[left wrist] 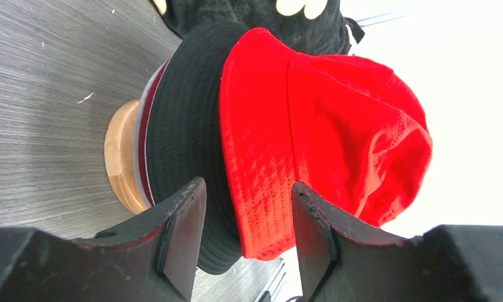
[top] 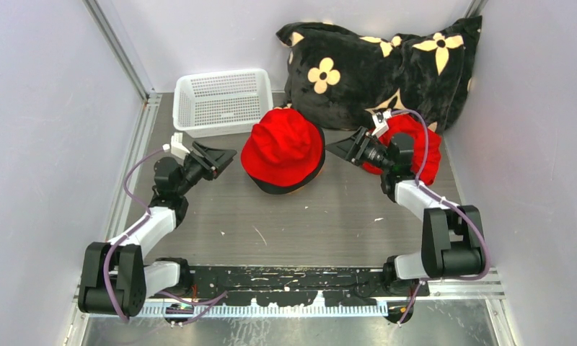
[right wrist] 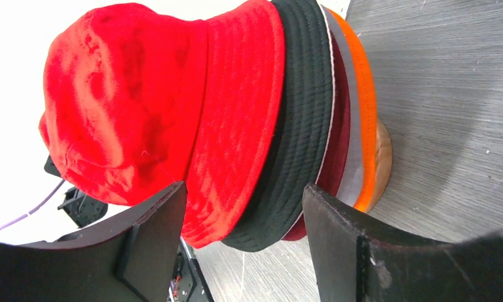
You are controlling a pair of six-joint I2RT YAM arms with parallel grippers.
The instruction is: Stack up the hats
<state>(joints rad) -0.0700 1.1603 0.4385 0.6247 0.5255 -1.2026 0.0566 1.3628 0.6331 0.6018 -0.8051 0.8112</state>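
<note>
Left gripper (top: 230, 153): jaws apart, holding nothing, aimed at the stack just ahead of its tips. Right gripper (top: 332, 148): likewise spread and empty, facing the same stack from the opposite side. Between the two, a soft bright red fabric bucket hat (top: 282, 144) lying topmost, over a black fabric bucket hat (left wrist: 186, 126), then dark red hat (right wrist: 342, 145), grey hat (right wrist: 356, 157) and orange hat (right wrist: 368, 119), brims layered, all on a round wooden stand (left wrist: 120, 157). Touches neither set of fingers.

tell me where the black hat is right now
In the top view it's mid-table: the black hat peeks out directly under the bright red hat, on the stack just right of and nearer than the white basket.
</note>
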